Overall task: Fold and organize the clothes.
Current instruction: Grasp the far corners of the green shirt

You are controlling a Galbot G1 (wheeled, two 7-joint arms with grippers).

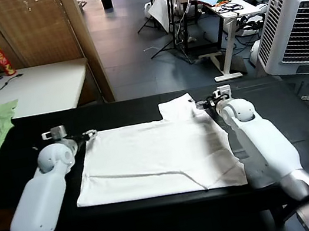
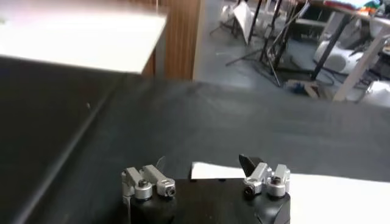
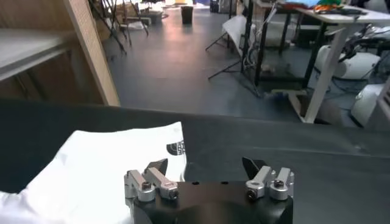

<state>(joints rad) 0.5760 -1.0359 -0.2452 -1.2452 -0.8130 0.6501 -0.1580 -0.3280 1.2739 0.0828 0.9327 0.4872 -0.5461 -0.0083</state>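
1. Currently the white T-shirt [image 1: 159,159] is spread flat on the black table [image 1: 300,126], its long axis running left to right between the arms.
2. The left tool [image 1: 88,135] is held open at the shirt's far left corner.
3. The right tool [image 1: 207,104] is held open beside the far right sleeve.
4. The shirt's printed side is largely hidden; only a small mark is seen.

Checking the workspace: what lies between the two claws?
The white T-shirt, spread flat on the black table, fills the stretch between left claw and right claw, per the head view.
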